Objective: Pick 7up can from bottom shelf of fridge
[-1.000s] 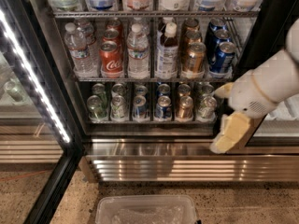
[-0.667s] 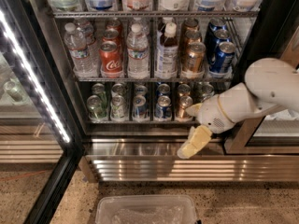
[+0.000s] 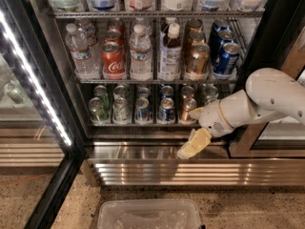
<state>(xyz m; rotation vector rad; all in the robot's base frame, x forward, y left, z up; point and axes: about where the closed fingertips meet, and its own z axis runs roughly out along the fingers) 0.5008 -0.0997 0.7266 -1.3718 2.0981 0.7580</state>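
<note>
The fridge (image 3: 190,173) stands open, with its ribbed steel base below. The bottom shelf (image 3: 143,125) holds a row of cans. The green 7up can (image 3: 97,110) stands at the row's left end, with a second greenish can (image 3: 119,110) beside it. To their right are blue cans (image 3: 165,109) and a gold-brown can (image 3: 187,109). My gripper (image 3: 191,129) is at the right end of the shelf's front, by the gold-brown can and far right of the 7up can. It is open and empty; one cream finger (image 3: 193,145) hangs below the shelf rail.
The shelf above holds water bottles (image 3: 140,56), a Coke can (image 3: 112,60), and gold and blue cans. The glass door with its LED strip (image 3: 38,87) stands open at left. A clear plastic bin (image 3: 147,216) sits on the floor in front.
My gripper and arm have swung left along the front of the bottom shelf, from the fridge's right edge to the gold-brown can. The cans have not moved.
</note>
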